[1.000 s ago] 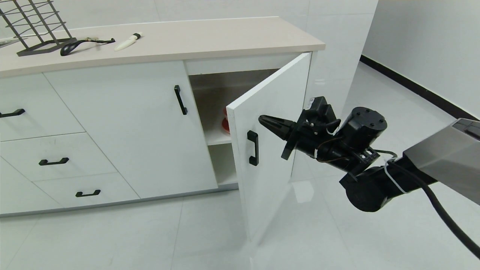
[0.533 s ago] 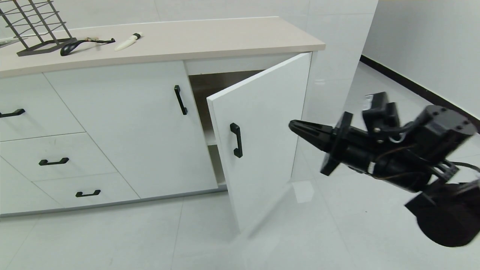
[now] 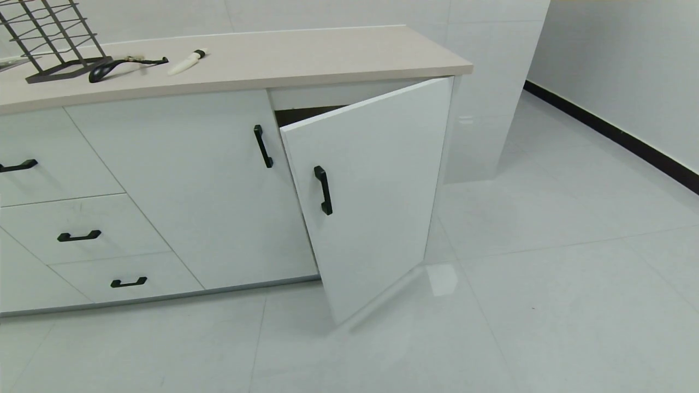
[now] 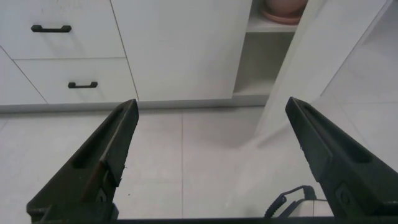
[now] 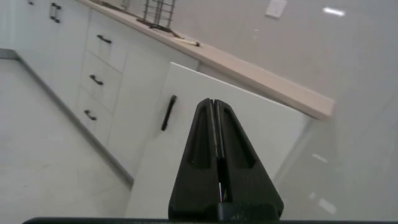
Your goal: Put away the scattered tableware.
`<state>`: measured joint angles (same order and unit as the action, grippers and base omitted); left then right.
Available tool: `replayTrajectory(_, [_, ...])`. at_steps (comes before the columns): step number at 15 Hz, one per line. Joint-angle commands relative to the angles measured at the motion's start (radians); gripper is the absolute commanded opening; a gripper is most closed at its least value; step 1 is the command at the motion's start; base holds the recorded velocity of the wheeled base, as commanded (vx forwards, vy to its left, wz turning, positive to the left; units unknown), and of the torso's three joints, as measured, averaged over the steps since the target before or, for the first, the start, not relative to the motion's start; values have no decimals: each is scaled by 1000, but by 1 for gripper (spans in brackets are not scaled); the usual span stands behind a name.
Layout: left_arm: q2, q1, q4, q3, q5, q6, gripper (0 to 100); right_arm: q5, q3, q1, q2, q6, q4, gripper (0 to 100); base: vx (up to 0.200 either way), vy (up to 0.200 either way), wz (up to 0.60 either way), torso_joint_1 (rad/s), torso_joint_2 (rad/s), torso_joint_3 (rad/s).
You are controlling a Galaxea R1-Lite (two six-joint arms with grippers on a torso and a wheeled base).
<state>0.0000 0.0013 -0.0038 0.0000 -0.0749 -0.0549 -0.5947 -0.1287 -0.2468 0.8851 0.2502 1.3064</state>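
1. Head view: beige counter upper left, bearing wire rack, black spoon, white knife; cupboard door ajar mid-frame.
2. Left wrist view: left gripper spread wide, empty; pink dish on cupboard shelf.
3. Right wrist view: right gripper pressed shut, empty.

Straight ahead of my right claw, its fingers pressed together, the cupboard door stands ajar and blocks the way in; just a dark slit shows along its top edge. Below and beyond my left claw, fingers spread wide, the floor lies open, and a gap beside the door leads to the shelf.
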Motion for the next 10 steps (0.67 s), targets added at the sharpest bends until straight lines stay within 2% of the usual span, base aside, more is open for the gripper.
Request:
replayTrajectory(1, [0,0,1,0,0,0,100,6,129,181,-591,3,-407,0,0,0,0,0,0,0])
replayTrajectory(2, [0,0,1,0,0,0,100,32,127,202,-730,1,-624,0,0,0,0,0,0,0])
replayTrajectory(3, [0,0,1,0,0,0,100,101,127,228,-859,-3,-835,0,0,0,0,0,0,0])
replayTrajectory(4, [0,0,1,0,0,0,100,196,129,251,-885,-14,-972,0,0,0,0,0,0,0])
replayTrajectory(6, [0,0,1,0,0,0,100,421,129,251,-885,-86,-1082,0,0,0,0,0,0,0])
replayTrajectory(7, [0,0,-1,0,0,0,100,495,129,251,-885,-117,-1168,0,0,0,0,0,0,0])
replayTrajectory(8, [0,0,1,0,0,0,100,553,129,251,-885,-151,-1285,0,0,0,0,0,0,0])
replayTrajectory(9, [0,0,-1,0,0,0,100,564,124,251,-884,-212,-1329,0,0,0,0,0,0,0])
replayTrajectory(10, [0,0,-1,0,0,0,100,566,124,251,-885,-267,-1317,0,0,0,0,0,0,0])
